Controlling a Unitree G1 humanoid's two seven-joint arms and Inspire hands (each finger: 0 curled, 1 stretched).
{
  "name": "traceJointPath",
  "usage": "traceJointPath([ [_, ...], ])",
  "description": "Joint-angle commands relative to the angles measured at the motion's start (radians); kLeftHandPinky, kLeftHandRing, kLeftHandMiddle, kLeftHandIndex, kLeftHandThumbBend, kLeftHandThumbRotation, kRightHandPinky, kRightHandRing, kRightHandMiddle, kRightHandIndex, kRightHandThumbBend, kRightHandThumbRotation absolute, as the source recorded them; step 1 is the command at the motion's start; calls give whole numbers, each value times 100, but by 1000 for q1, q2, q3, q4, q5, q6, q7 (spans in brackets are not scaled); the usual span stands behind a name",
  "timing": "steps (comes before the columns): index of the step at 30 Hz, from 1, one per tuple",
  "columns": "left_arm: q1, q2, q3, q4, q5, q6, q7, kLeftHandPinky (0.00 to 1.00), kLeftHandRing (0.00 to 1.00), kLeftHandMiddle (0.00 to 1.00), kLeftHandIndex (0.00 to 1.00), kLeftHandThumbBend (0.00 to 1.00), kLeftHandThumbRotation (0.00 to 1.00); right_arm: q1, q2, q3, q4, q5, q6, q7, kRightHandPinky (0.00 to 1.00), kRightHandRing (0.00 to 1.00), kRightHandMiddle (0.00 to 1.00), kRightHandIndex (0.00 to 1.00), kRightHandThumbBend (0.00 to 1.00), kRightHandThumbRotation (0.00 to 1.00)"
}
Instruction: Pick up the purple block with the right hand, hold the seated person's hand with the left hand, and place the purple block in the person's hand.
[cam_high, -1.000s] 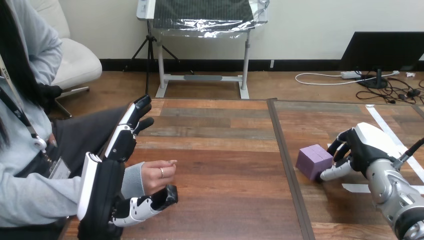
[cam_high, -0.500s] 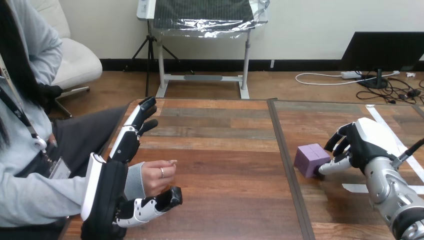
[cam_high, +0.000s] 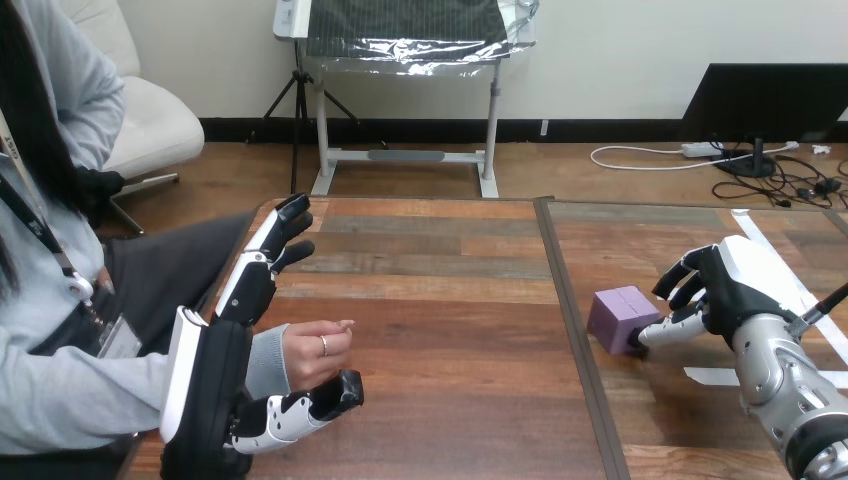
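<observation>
At the left edge of the wide brown wooden desk (cam_high: 450, 330): black-and-white robot left hand (cam_high: 212, 375), fingers (cam_high: 262, 255) straight and released, thumb under the person's loosely curled hand (cam_high: 315, 350), contact unclear. Towards the right: robot right hand (cam_high: 735, 285), fingers loosely bent and grasping nothing, thumb tip against the small purple cube block (cam_high: 620, 318) resting on the desk.

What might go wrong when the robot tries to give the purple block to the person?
The right hand has only its thumb against the purple block, so it may shove the block instead of gripping it. The person's hand is loosely curled, leaving little room for the block to land. The left hand has its thumb under that hand without gripping, so it may slip away.
</observation>
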Motion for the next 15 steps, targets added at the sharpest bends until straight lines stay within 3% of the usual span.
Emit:
traceJointPath([
  [1,-47,-7,7,-16,6,-14,15,81,89,92,90,100,73,-42,11,-15,-24,19,7,15,44,53,58,62,96,1],
  [7,-46,-1,-1,-14,-3,-11,12,81,89,92,89,100,73,-49,16,-14,-29,17,14,34,37,46,53,68,97,7],
  [15,-49,2,6,-12,6,-12,15,81,89,92,89,100,73,-53,23,-33,-30,35,18,70,37,45,52,75,98,13],
])
